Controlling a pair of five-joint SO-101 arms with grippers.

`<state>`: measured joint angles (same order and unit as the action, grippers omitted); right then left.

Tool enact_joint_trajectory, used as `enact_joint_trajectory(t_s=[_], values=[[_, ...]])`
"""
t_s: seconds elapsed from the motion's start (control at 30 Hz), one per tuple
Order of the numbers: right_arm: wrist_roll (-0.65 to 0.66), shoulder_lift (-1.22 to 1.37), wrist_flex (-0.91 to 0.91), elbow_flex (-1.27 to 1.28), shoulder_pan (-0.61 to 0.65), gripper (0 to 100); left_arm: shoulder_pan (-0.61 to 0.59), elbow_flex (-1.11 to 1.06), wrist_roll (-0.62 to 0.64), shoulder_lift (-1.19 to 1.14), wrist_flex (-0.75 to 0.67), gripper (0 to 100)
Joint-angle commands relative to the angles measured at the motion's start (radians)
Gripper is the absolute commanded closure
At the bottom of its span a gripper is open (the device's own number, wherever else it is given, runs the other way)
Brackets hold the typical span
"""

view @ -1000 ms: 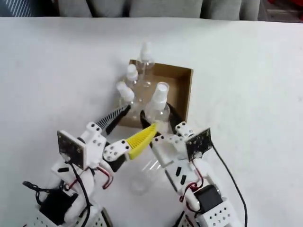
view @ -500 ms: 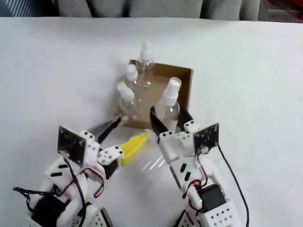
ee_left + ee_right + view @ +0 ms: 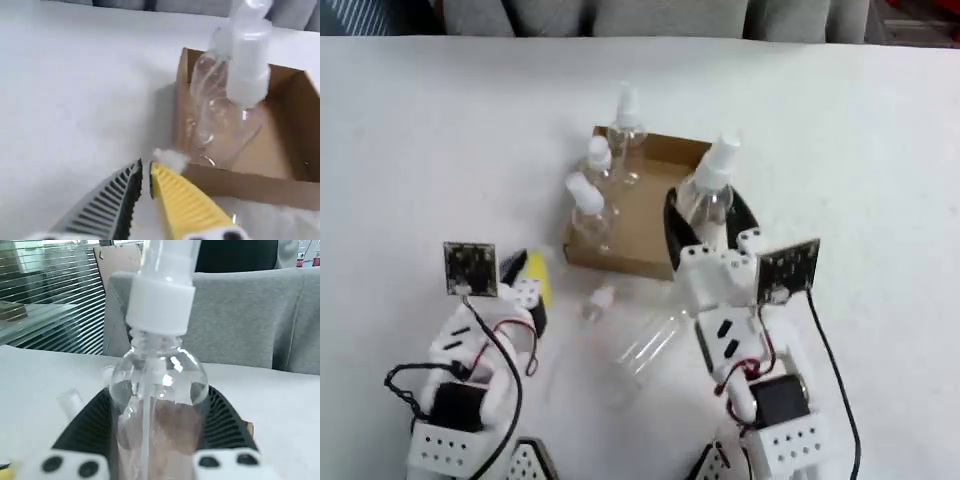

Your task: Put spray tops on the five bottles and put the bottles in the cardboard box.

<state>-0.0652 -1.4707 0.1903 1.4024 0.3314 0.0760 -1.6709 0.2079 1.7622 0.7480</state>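
1. Now boxing: right gripper (image 3: pixel 708 202) clamps capped bottle (image 3: pixel 712 185) upright over box (image 3: pixel 645 215), near its right wall.
2. Left gripper (image 3: pixel 145 166) pressed together, empty.
3. Next, likely: lower, release inside; last bottle (image 3: pixel 650 345) lies uncapped on table (image 3: pixel 840 120).

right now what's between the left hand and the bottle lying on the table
A loose spray top sits between the left hand and the lying bottle, in the high view.
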Motion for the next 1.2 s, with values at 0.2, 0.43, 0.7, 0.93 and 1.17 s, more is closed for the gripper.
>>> enact_joint_trajectory(t_s=[0.2, 0.43, 0.7, 0.93, 1.17], values=[[-0.009, 0.475, -0.496, -0.081, -0.024, 98.2, -0.084, -0.025, -0.126, 0.002, -0.015, 98], [-0.012, 0.860, -0.748, -0.183, -0.027, 98.2, -0.084, -0.025, -0.133, 0.002, -0.011, 98], [-0.014, 1.257, -0.920, -0.391, -0.068, 98.2, -0.084, -0.025, -0.138, 0.002, -0.011, 98], [-0.009, 1.376, -0.938, -0.430, -0.077, 98.2, -0.081, -0.025, -0.132, 0.005, -0.018, 98], [-0.060, 1.050, -0.492, -0.428, -0.081, 98.2, 0.124, -0.025, 0.002, 0.008, -0.098, 98]])
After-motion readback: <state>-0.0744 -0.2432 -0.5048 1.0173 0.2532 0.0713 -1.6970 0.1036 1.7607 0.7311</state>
